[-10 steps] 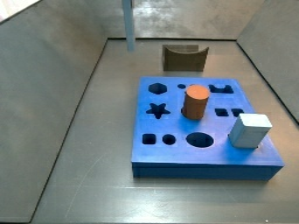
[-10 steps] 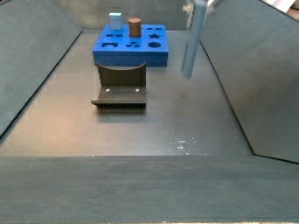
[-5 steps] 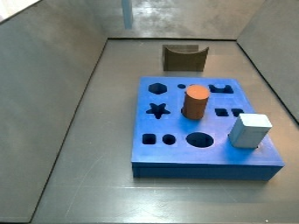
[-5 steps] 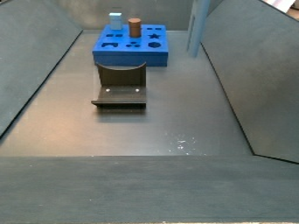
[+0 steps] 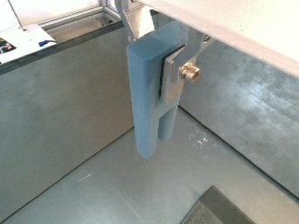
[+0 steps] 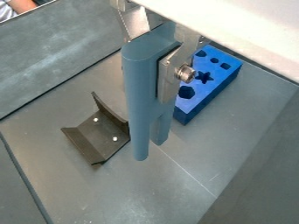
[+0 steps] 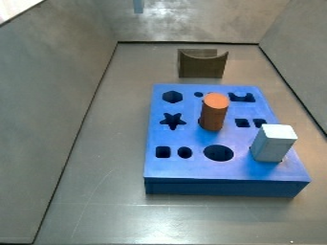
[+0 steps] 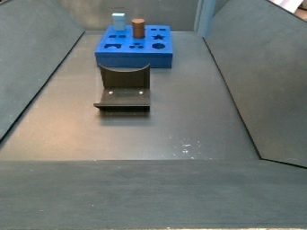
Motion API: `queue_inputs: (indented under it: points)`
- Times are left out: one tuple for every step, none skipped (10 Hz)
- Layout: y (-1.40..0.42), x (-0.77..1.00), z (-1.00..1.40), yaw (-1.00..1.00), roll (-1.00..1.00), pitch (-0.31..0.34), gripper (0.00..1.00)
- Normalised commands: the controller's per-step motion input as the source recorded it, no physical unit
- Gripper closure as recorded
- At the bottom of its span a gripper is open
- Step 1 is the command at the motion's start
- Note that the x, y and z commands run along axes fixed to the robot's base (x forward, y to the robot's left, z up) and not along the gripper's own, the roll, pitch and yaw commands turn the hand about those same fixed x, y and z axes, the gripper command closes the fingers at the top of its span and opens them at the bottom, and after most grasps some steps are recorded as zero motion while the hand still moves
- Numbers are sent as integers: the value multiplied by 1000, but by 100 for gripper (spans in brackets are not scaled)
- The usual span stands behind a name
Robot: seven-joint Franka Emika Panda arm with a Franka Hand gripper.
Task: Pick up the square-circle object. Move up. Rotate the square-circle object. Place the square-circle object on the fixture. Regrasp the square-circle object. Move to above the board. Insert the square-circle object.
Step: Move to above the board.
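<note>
Holding peg aloft | gripper (image 5: 167, 68) clamped on square-circle object (image 6: 140, 105), hanging upright, high over floor near fixture (image 6: 97, 139) | pick+lift look done | you've left: rotate, fixture, regrasp, insert in board (image 7: 224, 134)

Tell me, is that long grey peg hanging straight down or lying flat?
Hanging upright. In both wrist views the peg points down at the floor, clamped near its top by the gripper, well above the fixture.

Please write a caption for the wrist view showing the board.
Gripper holds the square-circle object upright above the floor, fixture and board below.
</note>
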Motion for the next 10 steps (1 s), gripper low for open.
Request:
queue_inputs:
  points:
    - [-1000,275,167,-251,-147,439,100]
    - [-1000,298,174,-135,-47,400,100]
    - [-1000,313,168,-66,-53,322,100]
    - [-1000,316,170,-32,-25,241,100]
    - [-1000,315,176,-6,-1,159,100]
    - [-1000,326,176,2,-7,127,100]
    - [-1000,342,178,6,-7,120,100]
    - [-1000,361,180,11,5,126,100]
    - [-969,388,179,9,26,129,100]
    - [-695,311,126,10,50,140,100]
